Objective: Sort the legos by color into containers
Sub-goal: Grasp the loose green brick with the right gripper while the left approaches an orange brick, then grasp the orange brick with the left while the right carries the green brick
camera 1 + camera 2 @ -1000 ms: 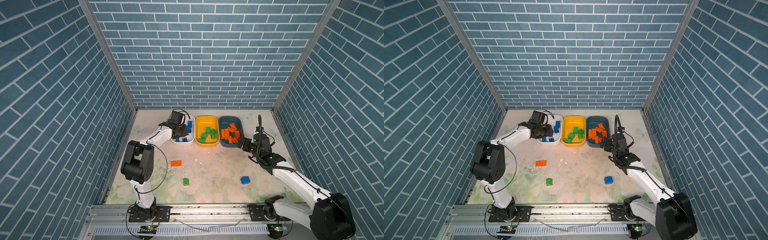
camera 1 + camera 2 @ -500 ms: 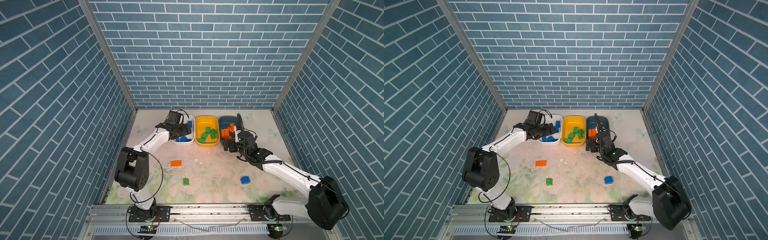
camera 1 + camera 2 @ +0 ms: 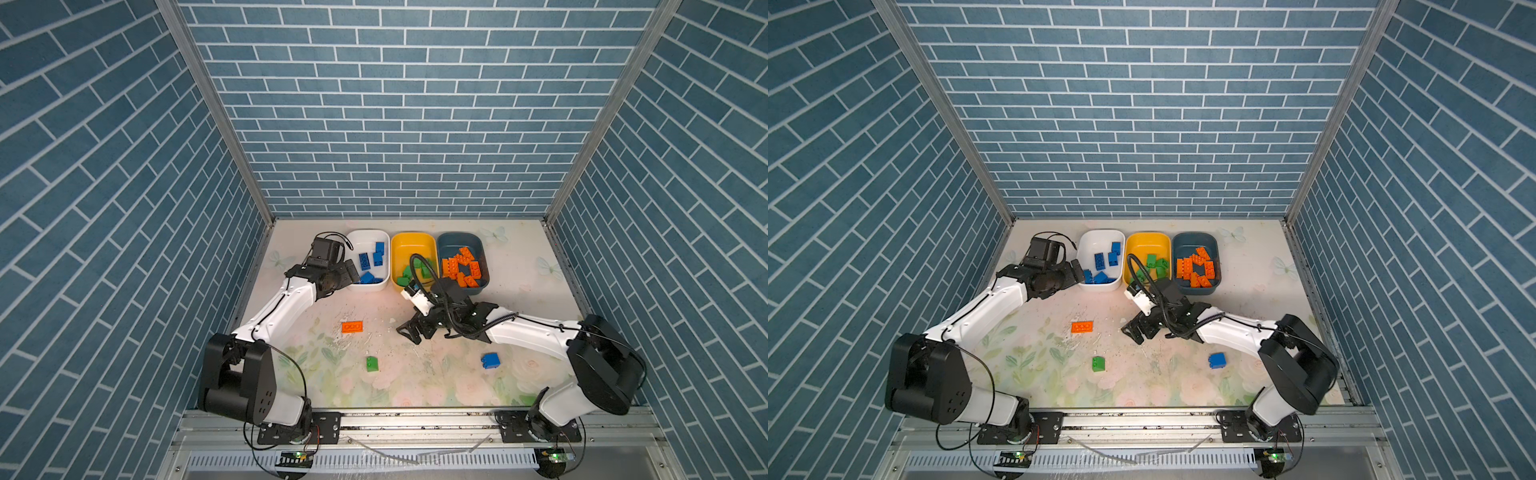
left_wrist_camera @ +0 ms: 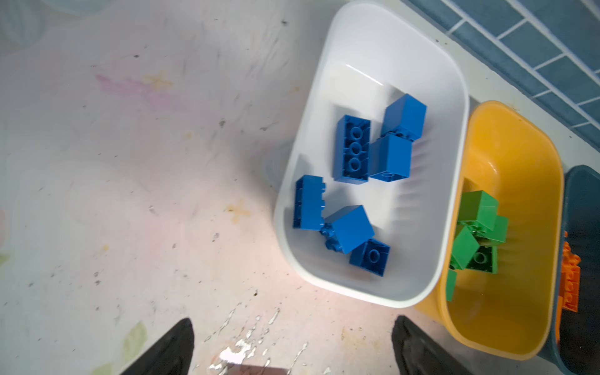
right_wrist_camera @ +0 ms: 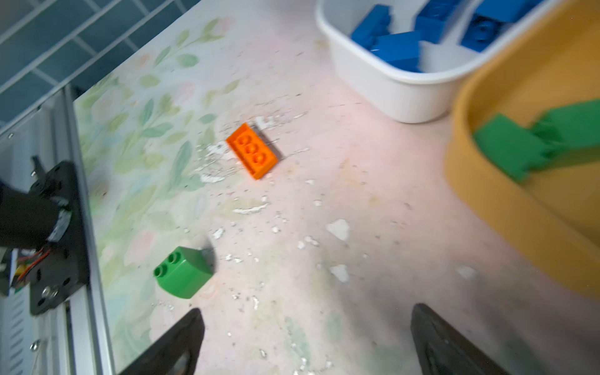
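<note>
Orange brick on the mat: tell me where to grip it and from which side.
Pinch the orange brick across its narrow width, on the two long side faces, coming straight down from above. It lies flat on the mat, thin and long, with nothing touching it, so only those low sides offer a hold.

The left tool (image 3: pixel 352 272) now sits back from over the white tub (image 3: pixel 365 236), at its near left corner, with its jaws spread wider and empty. The right tool (image 3: pixel 412 330) is no longer beside the teal tub (image 3: pixel 457 237); it now hangs over the middle of the desk (image 3: pixel 519 299), right of the loose orange brick (image 3: pixel 352 327).
</note>
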